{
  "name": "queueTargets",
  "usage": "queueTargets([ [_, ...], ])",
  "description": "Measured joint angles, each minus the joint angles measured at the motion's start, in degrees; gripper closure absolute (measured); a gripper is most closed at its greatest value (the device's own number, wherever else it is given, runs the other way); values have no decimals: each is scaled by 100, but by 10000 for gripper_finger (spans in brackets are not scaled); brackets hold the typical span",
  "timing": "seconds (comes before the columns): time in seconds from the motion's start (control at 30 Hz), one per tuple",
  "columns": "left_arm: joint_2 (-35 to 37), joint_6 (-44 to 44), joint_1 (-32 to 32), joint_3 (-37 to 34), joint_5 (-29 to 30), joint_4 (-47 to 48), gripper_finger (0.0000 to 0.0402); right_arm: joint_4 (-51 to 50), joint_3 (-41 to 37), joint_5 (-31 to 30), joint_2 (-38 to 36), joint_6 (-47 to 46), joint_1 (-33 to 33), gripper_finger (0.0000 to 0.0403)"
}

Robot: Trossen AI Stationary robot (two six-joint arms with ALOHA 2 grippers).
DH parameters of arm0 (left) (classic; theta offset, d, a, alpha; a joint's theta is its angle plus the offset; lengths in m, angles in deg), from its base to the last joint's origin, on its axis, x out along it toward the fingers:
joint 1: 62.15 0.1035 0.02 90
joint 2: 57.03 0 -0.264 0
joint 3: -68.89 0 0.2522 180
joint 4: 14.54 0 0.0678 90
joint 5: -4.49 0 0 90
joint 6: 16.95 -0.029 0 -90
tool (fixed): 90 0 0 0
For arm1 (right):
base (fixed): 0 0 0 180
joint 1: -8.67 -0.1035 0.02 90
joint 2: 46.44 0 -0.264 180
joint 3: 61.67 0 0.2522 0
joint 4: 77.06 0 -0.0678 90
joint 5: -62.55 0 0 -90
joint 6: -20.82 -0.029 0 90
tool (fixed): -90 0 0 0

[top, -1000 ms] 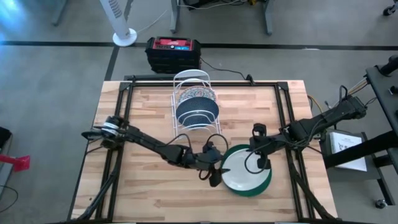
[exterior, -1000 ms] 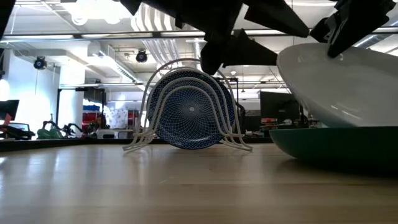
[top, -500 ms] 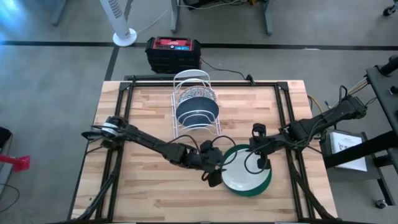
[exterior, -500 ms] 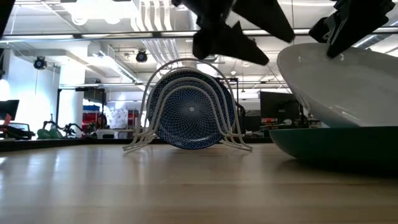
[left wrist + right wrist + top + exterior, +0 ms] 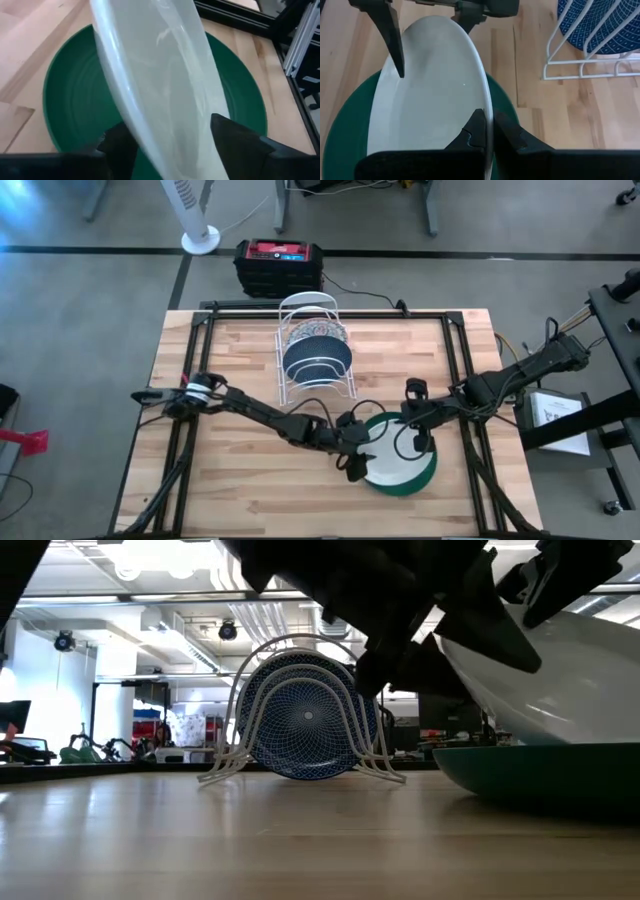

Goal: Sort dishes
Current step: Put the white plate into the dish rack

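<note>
The green plate [image 5: 428, 474] lies flat at the table's near right, mostly hidden under the tilted white plate [image 5: 388, 460]. The white plate's back rim is pinched by the closed right gripper [image 5: 487, 131] and raised; its left edge is straddled by the left gripper [image 5: 170, 135], spread wide. Farther back, the wire rack [image 5: 300, 385] holds the blue plate [image 5: 316, 360] upright, with the patterned plate [image 5: 318, 330] partly hidden behind.
</note>
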Motion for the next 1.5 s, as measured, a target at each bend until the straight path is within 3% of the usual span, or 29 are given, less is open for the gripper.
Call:
queueTargets([
  [0.23, -11, 277, 33, -2, 364, 53, 320, 50, 33, -36, -17, -195, 0, 402],
  [0.37, 6, 77, 26, -2, 445, 36, 319, 33, 60, 16, -63, -300, -4, 381],
  [0.63, 58, -514, -10, 0, 664, -366, 347, -188, 595, 425, -254, -510, -15, 285],
  [0.8, 134, -620, -12, 7, 732, -376, 351, -665, 1095, 366, -273, -758, -8, 235],
  [0.93, 148, -755, -83, 2, 372, -327, 354, -849, 1386, 36, -303, -1029, 22, 208],
  [1.17, 156, -684, -93, -2, 242, -465, 354, -1340, 1782, -168, -303, -1397, 10, 188],
  [1.5, 189, -754, -96, -9, 241, -736, 354, -1440, 2145, -197, -302, -1454, -2, 194],
])
